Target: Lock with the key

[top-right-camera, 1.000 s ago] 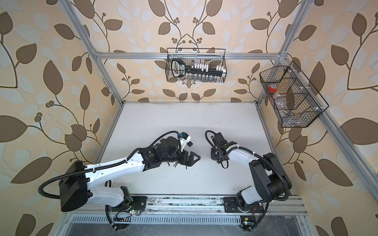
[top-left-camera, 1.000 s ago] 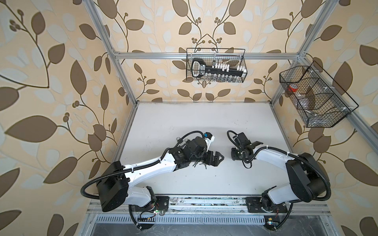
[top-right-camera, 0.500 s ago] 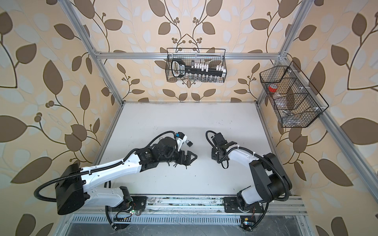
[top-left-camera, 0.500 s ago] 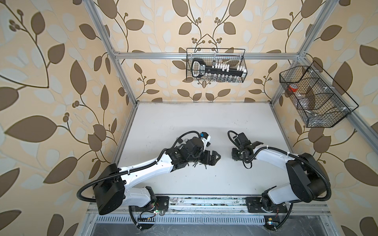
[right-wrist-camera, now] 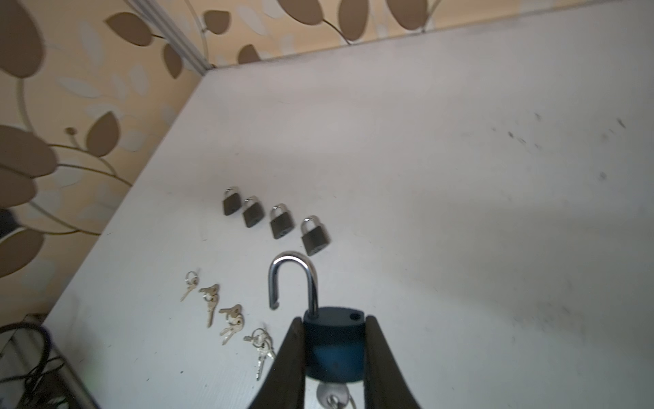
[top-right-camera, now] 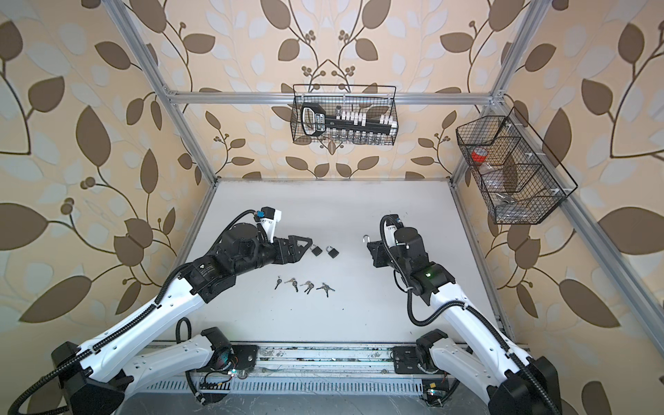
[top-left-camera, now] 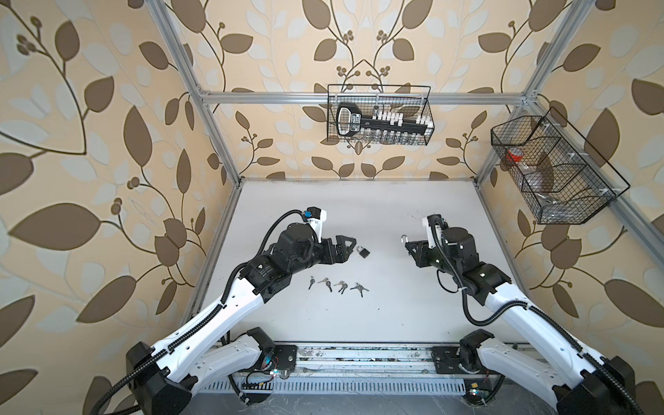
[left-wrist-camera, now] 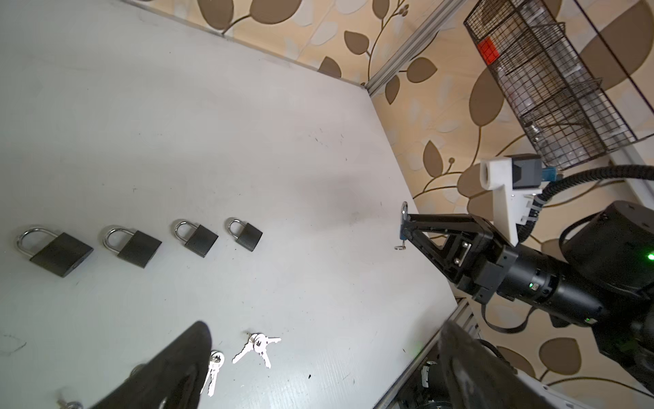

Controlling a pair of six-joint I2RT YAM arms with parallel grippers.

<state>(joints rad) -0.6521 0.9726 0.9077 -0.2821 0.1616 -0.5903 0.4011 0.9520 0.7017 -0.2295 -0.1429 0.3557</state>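
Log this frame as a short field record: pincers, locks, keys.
left pincer: open, empty, near the black padlocks
right pincer: shut on blue padlock
blue padlock: shackle open, key sticking out underneath
black padlocks: four in a row on table, all closed
key bunches: four, loose on table

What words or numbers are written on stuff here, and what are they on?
Nothing here can be read.
Too blurred: label on the black holder in the back basket.
Too small: sticker on the left arm.
No writing shows: blue padlock, black padlocks.
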